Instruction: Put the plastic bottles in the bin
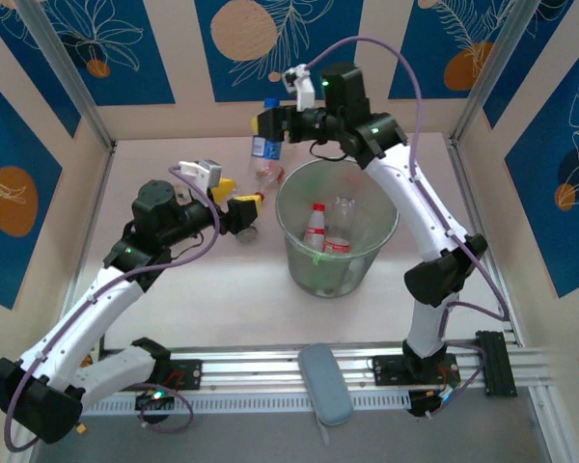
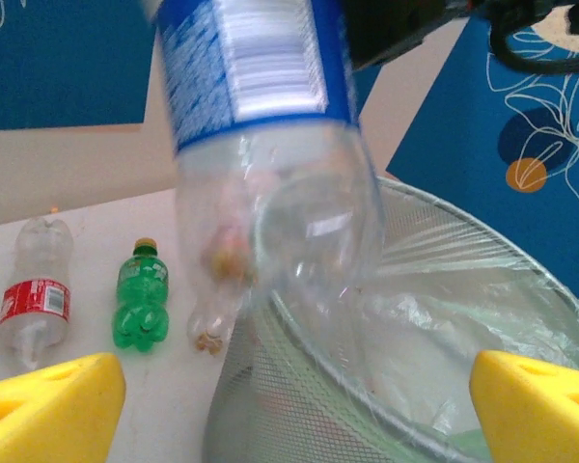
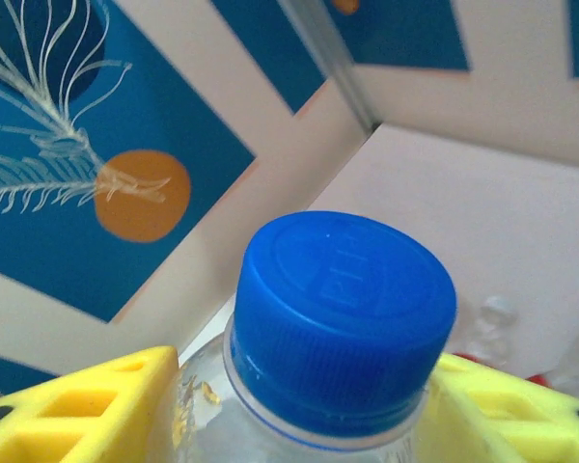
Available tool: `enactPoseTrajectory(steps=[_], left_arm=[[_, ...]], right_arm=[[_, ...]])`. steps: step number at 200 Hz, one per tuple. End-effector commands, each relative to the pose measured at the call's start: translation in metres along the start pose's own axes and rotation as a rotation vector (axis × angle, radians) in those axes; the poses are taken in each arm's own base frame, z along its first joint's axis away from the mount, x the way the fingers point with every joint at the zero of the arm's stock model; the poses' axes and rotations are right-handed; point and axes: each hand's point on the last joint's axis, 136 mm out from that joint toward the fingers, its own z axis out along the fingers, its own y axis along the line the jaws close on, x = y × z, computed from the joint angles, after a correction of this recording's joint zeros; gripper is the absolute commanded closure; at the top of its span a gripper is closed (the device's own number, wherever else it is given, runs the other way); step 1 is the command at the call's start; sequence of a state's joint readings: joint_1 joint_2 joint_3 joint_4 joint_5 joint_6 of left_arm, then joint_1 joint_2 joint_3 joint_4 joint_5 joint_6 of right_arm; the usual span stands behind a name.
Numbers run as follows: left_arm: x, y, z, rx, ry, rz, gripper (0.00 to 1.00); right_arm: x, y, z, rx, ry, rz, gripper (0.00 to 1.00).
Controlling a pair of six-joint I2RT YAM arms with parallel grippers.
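At the left of the table (image 1: 188,289), the left gripper (image 1: 248,214) is sitting just left of the bin (image 1: 299,260), its yellow fingers (image 2: 53,400) standing wide apart with nothing between them. Its wrist camera is showing three plastic bottles lying on the table beyond: a red-labelled bottle (image 2: 36,301) furthest left, a green bottle (image 2: 140,304) with a yellow cap just beside it, and a clear bottle (image 2: 210,328) next along, close to the bin's wall. Right of these, the blue-capped bottle (image 1: 262,147) is hanging upright, cap up, off the table by the bin's far-left rim. The right gripper (image 1: 269,123) is clamping it near the neck, the yellow fingers (image 3: 87,410) pressing in on either side just under the blue cap. Further right, inside the bin, the binned bottles (image 1: 316,231) are resting side by side, one of them wearing a red label
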State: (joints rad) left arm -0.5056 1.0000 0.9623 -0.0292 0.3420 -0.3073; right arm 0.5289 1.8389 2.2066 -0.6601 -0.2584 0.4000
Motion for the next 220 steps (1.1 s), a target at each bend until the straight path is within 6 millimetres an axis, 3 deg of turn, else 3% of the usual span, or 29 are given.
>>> enactPoseTrajectory(steps=[1,35,74,119,183,220], left_arm=[[-0.002,-0.004,0.008,-0.029,0.033,-0.009,0.15],[0.006,0.001,0.037,-0.118,0.126,-0.013,0.20],[0.015,-0.005,0.066,-0.094,0.160,-0.026,0.24],[0.025,-0.007,0.084,-0.093,0.197,-0.035,0.28],[0.040,-0.006,0.090,-0.101,0.226,-0.069,0.33],[0.044,-0.007,0.093,-0.103,0.234,-0.083,0.37]], right_arm=[[-0.024,-0.001,-0.056,0.080,-0.087,-0.050,0.43],[-0.008,-0.028,-0.103,0.194,-0.086,-0.036,0.43],[0.049,-0.057,-0.118,0.309,0.060,-0.028,0.47],[0.109,-0.076,-0.099,0.308,0.228,0.032,0.48],[0.166,-0.082,-0.055,0.207,0.364,0.137,0.48],[0.192,-0.095,-0.034,0.192,0.414,0.188,0.48]])
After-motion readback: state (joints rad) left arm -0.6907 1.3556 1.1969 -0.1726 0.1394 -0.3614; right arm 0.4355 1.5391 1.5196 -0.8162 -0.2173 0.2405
